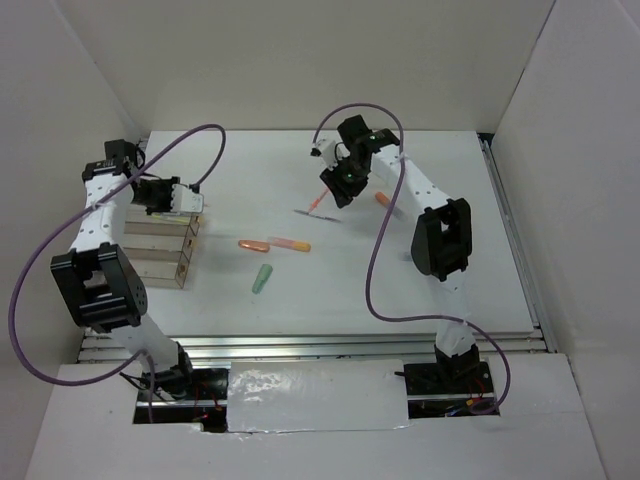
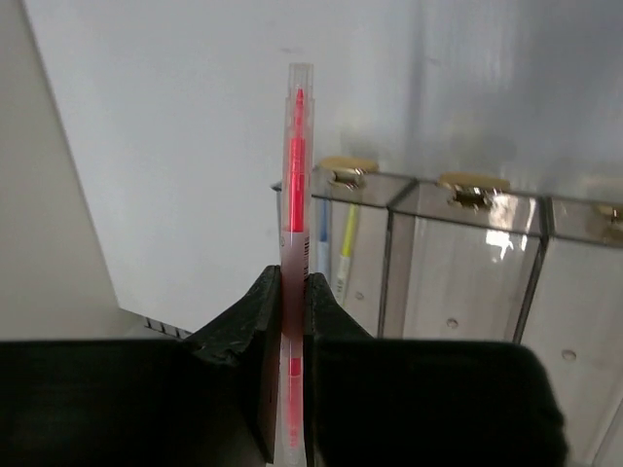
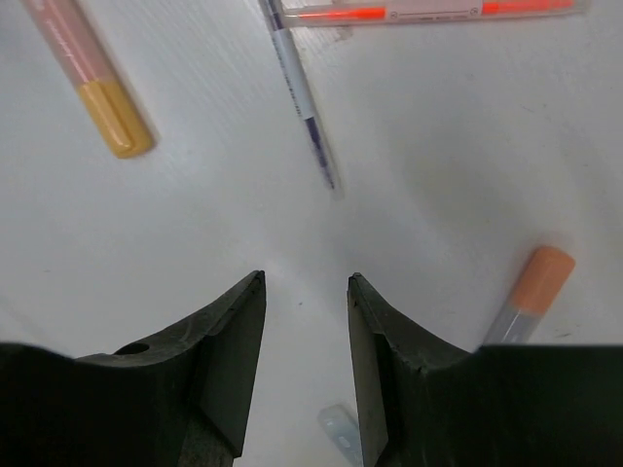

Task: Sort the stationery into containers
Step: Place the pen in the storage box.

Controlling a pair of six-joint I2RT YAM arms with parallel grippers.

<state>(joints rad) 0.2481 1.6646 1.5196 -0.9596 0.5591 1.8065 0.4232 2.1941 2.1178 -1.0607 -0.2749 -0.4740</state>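
My left gripper [image 2: 292, 277] is shut on a pink-red pen [image 2: 296, 165] with a clear cap, held upright in the left wrist view. It hovers at the far end of the clear containers [image 1: 158, 250], whose compartments [image 2: 458, 263] show behind the pen; one holds a yellow pen [image 2: 346, 243]. My right gripper [image 3: 306, 282] is open and empty above the table. Ahead of it lie a blue-grey pen [image 3: 302, 97], a red-orange pen [image 3: 428, 12], a pink marker with a yellow cap [image 3: 92, 83] and an orange-capped marker [image 3: 531, 292].
On the table's middle lie an orange pen [image 1: 253, 244], a pink and yellow marker [image 1: 290, 243] and a pale green marker [image 1: 262, 279]. A small clear piece [image 3: 339, 428] lies under the right fingers. White walls enclose the table on three sides.
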